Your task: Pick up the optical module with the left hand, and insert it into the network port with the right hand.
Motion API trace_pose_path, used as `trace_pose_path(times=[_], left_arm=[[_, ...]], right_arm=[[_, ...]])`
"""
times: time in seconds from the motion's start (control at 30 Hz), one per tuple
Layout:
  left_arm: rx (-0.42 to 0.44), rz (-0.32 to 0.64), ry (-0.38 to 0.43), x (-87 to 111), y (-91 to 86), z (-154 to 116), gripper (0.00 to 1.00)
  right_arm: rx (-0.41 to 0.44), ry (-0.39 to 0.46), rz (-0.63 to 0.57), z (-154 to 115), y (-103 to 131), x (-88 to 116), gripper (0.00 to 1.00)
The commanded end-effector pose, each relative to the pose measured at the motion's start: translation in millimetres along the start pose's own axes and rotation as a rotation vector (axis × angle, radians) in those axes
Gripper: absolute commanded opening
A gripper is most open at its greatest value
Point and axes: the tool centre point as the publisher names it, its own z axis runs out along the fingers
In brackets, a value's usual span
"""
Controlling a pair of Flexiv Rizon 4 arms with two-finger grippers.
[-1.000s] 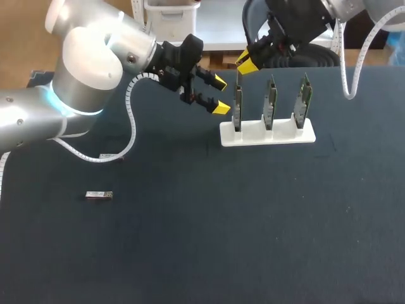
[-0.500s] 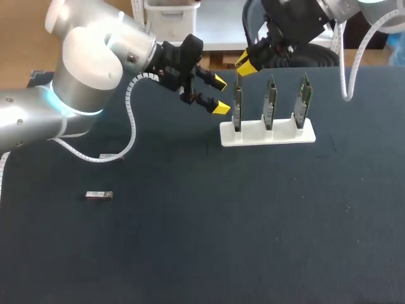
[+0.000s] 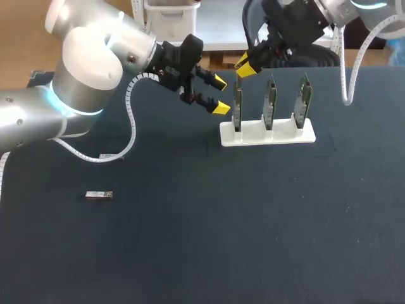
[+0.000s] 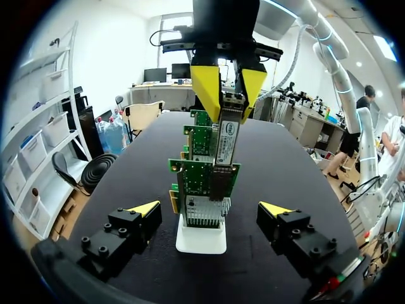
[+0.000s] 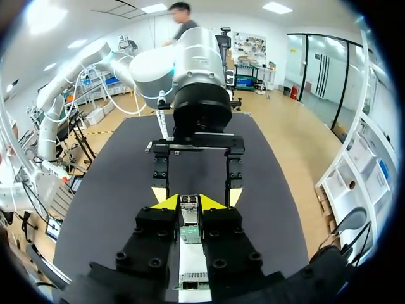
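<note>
The module (image 4: 224, 136) held in the right gripper (image 5: 188, 202) is silvery metal, smooth, with a paper label. The boards (image 4: 190, 168) just under it are glossy green. Their stand (image 3: 253, 136) is smooth white plastic. The table (image 3: 253, 221) is dark and matt. The left gripper (image 3: 219, 95) is matt black with yellow plastic tips.

The silver metal optical module (image 4: 231, 104) carries a white label (image 4: 225, 138) with dark print, including the Intel logo.
</note>
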Motion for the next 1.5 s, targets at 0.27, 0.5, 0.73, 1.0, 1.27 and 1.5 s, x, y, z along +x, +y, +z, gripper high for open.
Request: trace_pose_path(times=[0.27,0.5,0.73,1.0,1.27,1.5], left_arm=[[-0.005,-0.002,0.003,-0.6,-1.9,-0.1,1.0],[-0.005,-0.002,0.003,-0.6,-1.9,-0.1,1.0],[-0.005,-0.002,0.003,-0.6,-1.9,-0.1,1.0],[-0.005,-0.002,0.003,-0.6,-1.9,-0.1,1.0],[-0.005,-0.002,0.003,-0.6,-1.9,-0.1,1.0],[-0.005,-0.002,0.003,-0.6,-1.9,-0.1,1.0]], right_arm=[[0.021,-0.001,0.007,3.7,6.2,2.3,0.0],[0.027,0.002,0.017,5.8,6.9,4.2,0.0],[0.017,-0.021,0.032,1.6,9.5,0.2,1.0],[-0.029,-0.098,0.073,-6.8,8.0,-4.5,1.0],[-0.037,-0.107,0.068,-5.8,7.3,-5.4,0.0],[-0.037,-0.088,0.07,0.7,6.5,-4.9,0.0]])
